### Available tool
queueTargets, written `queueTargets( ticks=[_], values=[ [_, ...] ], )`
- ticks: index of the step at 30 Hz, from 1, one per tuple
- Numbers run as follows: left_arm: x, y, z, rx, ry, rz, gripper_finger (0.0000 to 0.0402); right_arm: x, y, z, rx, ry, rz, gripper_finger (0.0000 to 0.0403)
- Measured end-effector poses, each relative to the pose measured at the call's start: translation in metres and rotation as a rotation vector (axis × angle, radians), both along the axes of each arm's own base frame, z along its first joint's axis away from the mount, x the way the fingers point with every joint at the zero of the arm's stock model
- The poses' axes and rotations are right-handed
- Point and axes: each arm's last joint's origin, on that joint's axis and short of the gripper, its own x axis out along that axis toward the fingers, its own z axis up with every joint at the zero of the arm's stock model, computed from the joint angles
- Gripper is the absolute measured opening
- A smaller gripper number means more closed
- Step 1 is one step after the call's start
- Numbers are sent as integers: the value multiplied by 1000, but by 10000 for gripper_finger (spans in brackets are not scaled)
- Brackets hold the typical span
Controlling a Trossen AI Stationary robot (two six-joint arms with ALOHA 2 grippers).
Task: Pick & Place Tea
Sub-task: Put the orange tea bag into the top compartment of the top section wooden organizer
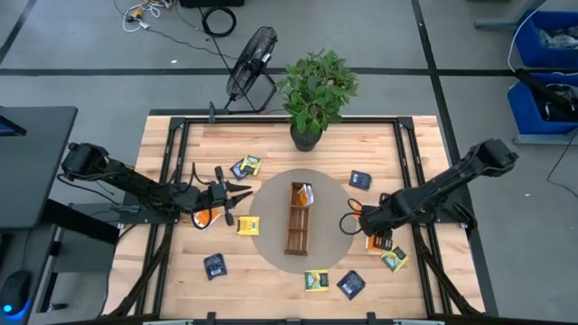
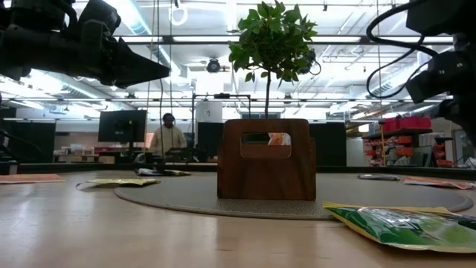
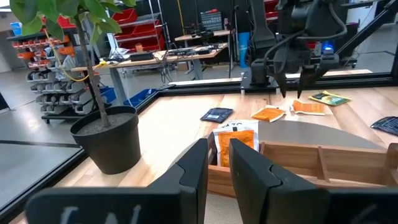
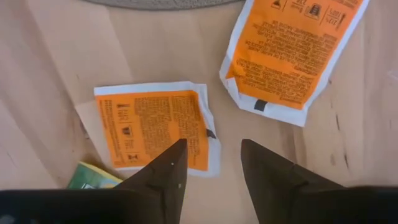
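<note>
I've got the right gripper (image 4: 210, 163) hanging low over two orange sachets (image 4: 152, 127) on the bare wood just right of the round mat (image 1: 271, 194), fingers spread and straddling the nearer one's edge, looks lined up to grab it. A green-yellow sachet (image 1: 394, 260) lies just beside them. The left gripper (image 3: 217, 165) sits over the mat's left edge, fingers nearly together with nothing between them that I can see, probably just waiting. One sachet already stands in the wooden tray's (image 1: 297, 230) far compartment; others lie scattered around the table (image 1: 397, 153).
</note>
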Motion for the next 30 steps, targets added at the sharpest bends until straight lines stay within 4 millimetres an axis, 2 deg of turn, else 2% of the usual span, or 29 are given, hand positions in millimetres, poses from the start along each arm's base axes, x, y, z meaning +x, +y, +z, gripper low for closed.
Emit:
queueTargets(
  ticks=[8, 14, 26, 30],
  values=[
    [0, 0, 0, 0, 0, 0, 69, 4, 2, -4, 7, -21, 40, 160],
    [0, 0, 0, -8, -2, 0, 69, -5, -1, -17, 31, 20, 19, 160],
    [0, 0, 0, -8, -3, 0, 69, -6, -2, -30, 59, -34, 10, 160],
    [0, 0, 0, -8, -3, 1, 69, -7, -2, -30, 58, -31, 1, 141]
  ],
)
